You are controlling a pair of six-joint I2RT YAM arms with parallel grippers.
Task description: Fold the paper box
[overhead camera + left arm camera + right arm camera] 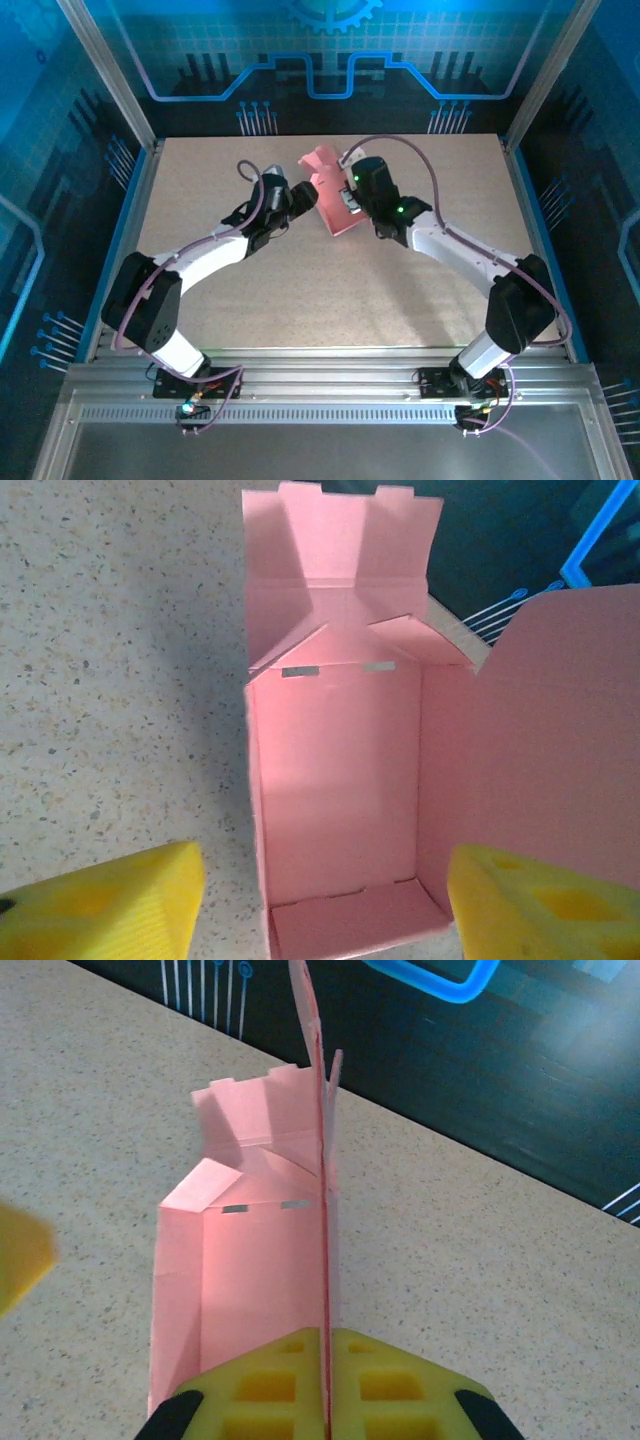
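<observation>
Your right pincer [326,1385] was clenched on one upright side wall of the paper box [250,1290], with the thin card edge nipped between its yellow pads. This was most likely to hold the half-erected box up above the table [480,1290] while the other arm worked. From that pincer the box's open trough ran straight ahead and just to one side, its far-end flaps standing up beyond. Your left pincer [320,905] stood released, its fingers apart and straddling the near end of the box. The open interior lay between and ahead of them, and a loose panel rose beside one finger, seemingly ready to be pressed inward.
</observation>
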